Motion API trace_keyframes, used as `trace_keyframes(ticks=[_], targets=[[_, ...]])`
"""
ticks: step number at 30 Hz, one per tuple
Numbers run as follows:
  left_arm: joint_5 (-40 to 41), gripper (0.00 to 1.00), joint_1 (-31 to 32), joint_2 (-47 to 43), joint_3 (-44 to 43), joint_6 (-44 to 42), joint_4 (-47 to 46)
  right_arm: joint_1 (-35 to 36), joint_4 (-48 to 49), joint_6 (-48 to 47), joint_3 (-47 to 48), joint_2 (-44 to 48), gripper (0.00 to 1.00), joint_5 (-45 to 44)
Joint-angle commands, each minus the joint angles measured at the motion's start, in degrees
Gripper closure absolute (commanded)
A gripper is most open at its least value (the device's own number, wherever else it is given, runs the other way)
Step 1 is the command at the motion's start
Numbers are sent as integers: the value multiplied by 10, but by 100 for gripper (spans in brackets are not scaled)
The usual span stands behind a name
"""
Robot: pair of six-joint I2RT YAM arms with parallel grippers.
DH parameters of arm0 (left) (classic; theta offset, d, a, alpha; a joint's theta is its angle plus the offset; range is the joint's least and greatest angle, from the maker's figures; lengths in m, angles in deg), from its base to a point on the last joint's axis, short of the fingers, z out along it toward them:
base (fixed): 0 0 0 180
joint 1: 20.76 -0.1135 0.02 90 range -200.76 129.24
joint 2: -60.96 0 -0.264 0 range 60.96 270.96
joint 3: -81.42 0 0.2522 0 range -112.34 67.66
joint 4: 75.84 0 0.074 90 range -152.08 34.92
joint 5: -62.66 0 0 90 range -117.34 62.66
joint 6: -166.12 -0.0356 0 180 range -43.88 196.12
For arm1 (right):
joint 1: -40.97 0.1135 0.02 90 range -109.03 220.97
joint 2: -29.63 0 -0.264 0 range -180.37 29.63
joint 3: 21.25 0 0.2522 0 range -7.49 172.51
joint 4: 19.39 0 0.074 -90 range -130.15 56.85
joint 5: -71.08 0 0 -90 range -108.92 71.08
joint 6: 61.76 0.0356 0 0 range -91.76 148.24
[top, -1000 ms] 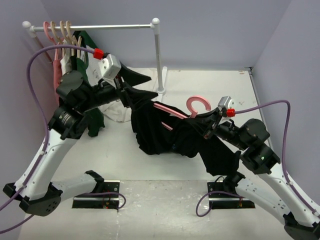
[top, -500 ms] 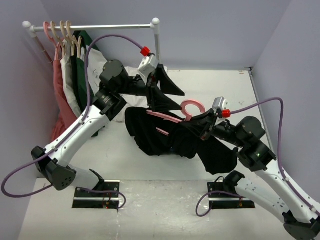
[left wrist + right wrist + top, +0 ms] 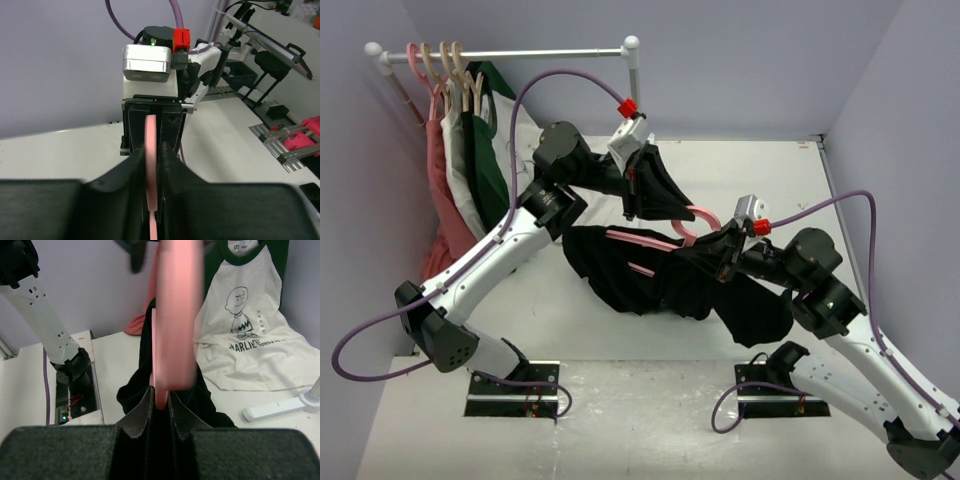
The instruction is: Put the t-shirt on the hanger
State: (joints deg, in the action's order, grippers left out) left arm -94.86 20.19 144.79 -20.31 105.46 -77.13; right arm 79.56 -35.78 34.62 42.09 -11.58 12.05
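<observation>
The pink hanger [image 3: 703, 216] is held above the table, its hook up and one arm [image 3: 638, 240] running left under the cloth. The black t-shirt [image 3: 625, 275] is draped over it and sags onto the table. My left gripper [image 3: 672, 205] is shut on the hook; in the left wrist view the pink edge [image 3: 151, 150] sits squeezed between the jaws of my left gripper [image 3: 153, 159]. My right gripper [image 3: 718, 250] is shut on the hanger's neck among the black cloth. In the right wrist view the hanger [image 3: 177, 315] rises out of my right gripper [image 3: 161, 396], with the t-shirt [image 3: 145, 375] beyond. The starburst print is hidden.
A clothes rail [image 3: 510, 52] at the back left carries cream hangers with a pink garment [image 3: 435, 190], a white one and a dark green shirt [image 3: 485, 160]. Its post [image 3: 638, 110] stands just behind the left gripper. A white printed shirt [image 3: 250, 340] hangs by the post's foot.
My left arm has swung right from beside the rail to the hanger's hook and shut on it. The right arm and hanger shifted slightly left; the shirt's left part sank lower.
</observation>
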Motion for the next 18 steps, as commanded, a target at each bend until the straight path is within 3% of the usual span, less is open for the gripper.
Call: trace_keyframes(ticks=[1, 6, 7, 8, 9, 10, 14, 15, 18], targets=[[-16, 65, 3, -6, -3, -34, 42, -2, 28, -8, 30, 8, 100, -6], [-12, 61, 3, -3, -1, -52, 70, -2, 28, -10, 31, 12, 100, -4], [-12, 75, 3, -1, -2, -54, 72, -2, 28, -10, 31, 13, 100, -4], [-12, 76, 3, -1, -2, -54, 72, -2, 28, -10, 31, 13, 100, -4], [-10, 91, 3, 2, -3, -53, 74, -3, 28, -12, 32, 14, 100, -4], [-6, 97, 2, 3, -6, -54, 78, -2, 19, -12, 33, 14, 100, -4], [19, 100, 0, 8, -29, -71, 114, -2, 10, -18, 27, 16, 100, -13], [29, 100, -3, 5, -33, -75, 125, -2, 9, -21, 25, 17, 97, -18], [35, 100, -21, -7, -50, -78, 140, -2, 1, -24, 10, 26, 61, -55]])
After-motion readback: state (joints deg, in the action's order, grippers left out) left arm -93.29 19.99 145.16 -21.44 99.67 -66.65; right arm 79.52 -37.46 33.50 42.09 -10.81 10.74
